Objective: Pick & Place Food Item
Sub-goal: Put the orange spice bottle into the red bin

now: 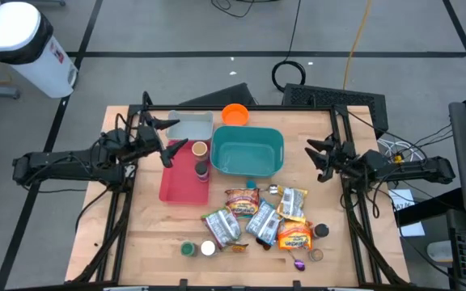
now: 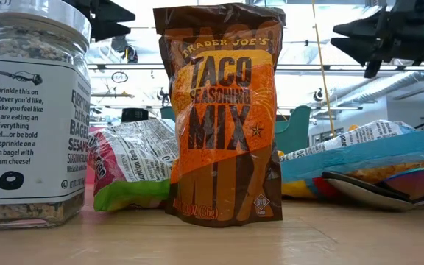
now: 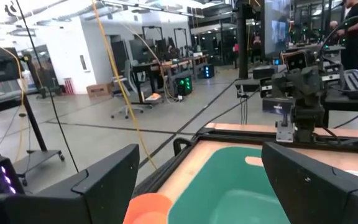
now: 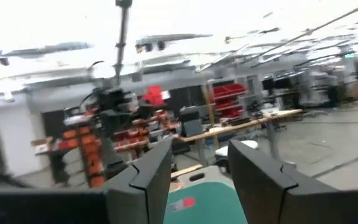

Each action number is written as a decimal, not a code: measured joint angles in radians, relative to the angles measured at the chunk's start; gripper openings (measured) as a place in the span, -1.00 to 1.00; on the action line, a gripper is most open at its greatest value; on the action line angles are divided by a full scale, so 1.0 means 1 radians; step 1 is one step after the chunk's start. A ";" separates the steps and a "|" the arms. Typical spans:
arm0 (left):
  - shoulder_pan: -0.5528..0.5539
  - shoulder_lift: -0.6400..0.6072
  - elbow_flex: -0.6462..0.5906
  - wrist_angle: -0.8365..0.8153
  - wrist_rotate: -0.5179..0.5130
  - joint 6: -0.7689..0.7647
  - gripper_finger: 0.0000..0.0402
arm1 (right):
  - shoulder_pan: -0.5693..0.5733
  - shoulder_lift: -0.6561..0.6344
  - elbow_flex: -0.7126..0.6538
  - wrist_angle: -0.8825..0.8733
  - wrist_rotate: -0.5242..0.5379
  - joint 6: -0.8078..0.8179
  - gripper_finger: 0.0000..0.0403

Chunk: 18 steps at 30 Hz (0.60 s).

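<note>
A: What does the food look like?
B: A brown-and-orange taco seasoning packet [image 2: 223, 118] stands upright among crinkled snack bags [image 1: 257, 218], just in front of the teal tub [image 1: 247, 151].
A: And the claws?
B: Left claw [image 1: 171, 137] spread beside the tub; right claw [image 1: 318, 158] parted, empty. The spice jar [image 2: 28, 110] is cut off.
</note>
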 joint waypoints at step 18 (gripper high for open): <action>0.000 0.194 0.000 0.104 0.000 -0.002 0.70 | 0.080 0.276 0.000 0.304 -0.560 -0.018 -0.15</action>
